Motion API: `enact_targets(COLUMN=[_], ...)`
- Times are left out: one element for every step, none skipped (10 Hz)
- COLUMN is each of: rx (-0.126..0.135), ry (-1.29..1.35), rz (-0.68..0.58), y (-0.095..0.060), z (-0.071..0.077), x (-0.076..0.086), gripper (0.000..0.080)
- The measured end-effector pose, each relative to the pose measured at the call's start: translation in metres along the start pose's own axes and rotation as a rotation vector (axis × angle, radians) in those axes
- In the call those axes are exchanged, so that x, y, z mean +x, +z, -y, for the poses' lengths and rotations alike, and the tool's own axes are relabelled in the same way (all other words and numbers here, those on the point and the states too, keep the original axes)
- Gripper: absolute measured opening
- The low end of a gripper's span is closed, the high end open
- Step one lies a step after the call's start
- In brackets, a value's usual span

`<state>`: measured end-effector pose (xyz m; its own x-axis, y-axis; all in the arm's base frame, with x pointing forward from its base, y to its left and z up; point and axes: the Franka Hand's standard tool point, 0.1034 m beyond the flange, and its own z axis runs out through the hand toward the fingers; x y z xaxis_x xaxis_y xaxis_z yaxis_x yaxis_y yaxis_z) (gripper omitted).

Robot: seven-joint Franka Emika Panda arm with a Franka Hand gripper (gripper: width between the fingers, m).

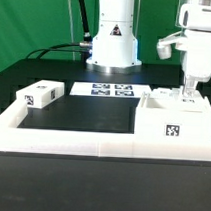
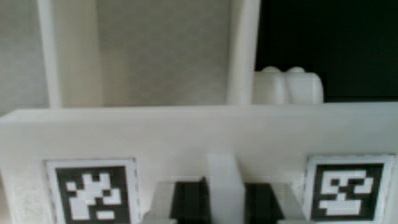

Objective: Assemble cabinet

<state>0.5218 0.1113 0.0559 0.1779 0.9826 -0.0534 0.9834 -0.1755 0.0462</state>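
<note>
The cabinet (image 1: 173, 119) stands on the table (image 1: 93, 118) in the front corner on the exterior view's right, against the border rail (image 1: 82, 142). The hand (image 1: 190, 95) dips behind its top, fingertips hidden. Only the blurred wrist view shows two tags on a white panel (perhaps a thin upright edge between the fingers). They most likely grip something thin. A loose white block (image 1: 39, 93) lies near the opposite edge.

The cabinet (image 1: 173, 118) is sitting directly beneath the gripper (image 1: 187, 95). The marker board (image 1: 106, 91) is lying near the gripper, toward the exterior view's left; a loose block (image 1: 39, 94) is resting well beyond it.
</note>
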Motion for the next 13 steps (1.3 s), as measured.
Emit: enact_targets(rx=[-0.002,0.004,0.009,0.013,0.014,0.01,0.006,0.005,0.004,-0.001,-0.006,-0.009,-0.004], ry=[0.039,0.058,0.073,0.076,0.074,0.069,0.063,0.061,0.057,0.049,0.046,0.043,0.033], rz=[0.002,0.012,0.02,0.024,0.027,0.024,0.021,0.022,0.023,0.02,0.017,0.016,0.019], y=[-0.001,0.0,-0.001,-0.001,-0.001,0.0,0.0,0.0,0.001,0.001,0.001,0.001,0.002], z=[-0.006,-0.011,-0.013,-0.015,-0.019,-0.024,-0.03,-0.034,-0.04,-0.047,-0.052,-0.055,-0.056], x=[0.005,0.005,0.004,0.004,0.004,0.003,0.003,0.003,0.002,0.002,0.002,0.003,0.002], gripper=[0.0071,0.0071,0.0071,0.0071,0.0071,0.0071,0.0071,0.0071,0.0071,0.0071,0.0071,0.0071,0.0071])
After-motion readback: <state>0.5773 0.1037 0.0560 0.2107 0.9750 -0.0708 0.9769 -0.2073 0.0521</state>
